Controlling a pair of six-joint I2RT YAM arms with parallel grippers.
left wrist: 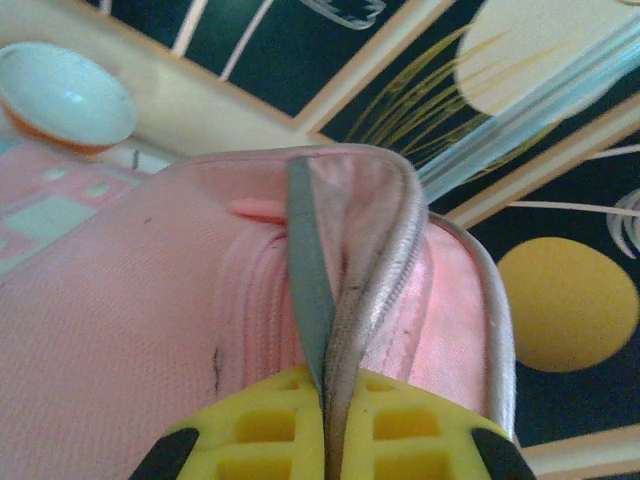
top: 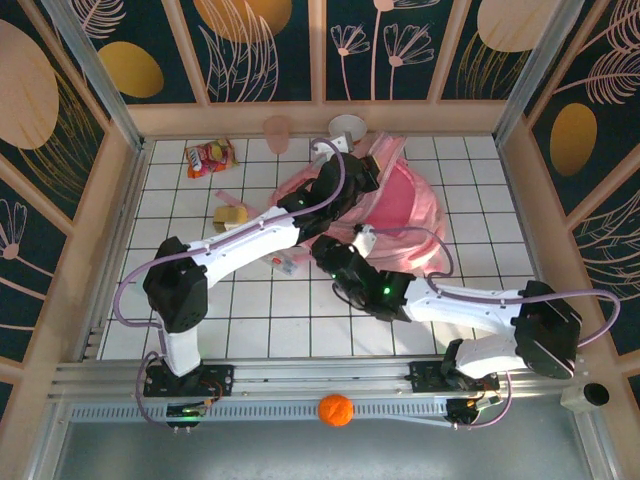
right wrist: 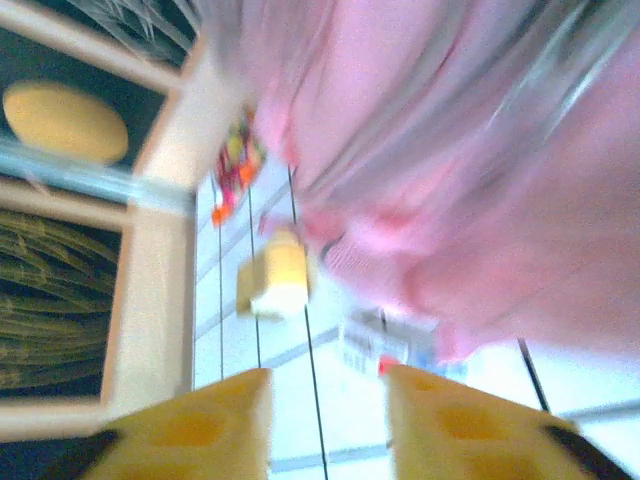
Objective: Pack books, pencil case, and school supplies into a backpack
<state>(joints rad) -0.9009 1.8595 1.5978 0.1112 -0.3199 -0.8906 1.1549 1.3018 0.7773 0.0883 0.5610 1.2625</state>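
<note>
our left gripper [left wrist: 325, 425] pinches the floppy pink backpack [top: 405, 200] by its zipper rim [left wrist: 375, 260], the best handle we reckon; right gripper [right wrist: 328, 410] is slack and empty.

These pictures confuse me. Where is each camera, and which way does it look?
Top external: above, behind both arms, looking down on white tiled table, big soft pink backpack.
Left wrist: along the left gripper, shut on the backpack's zip edge.
Right wrist: past the open right gripper to a tan-yellow block.
Shared: all show the backpack.
</note>
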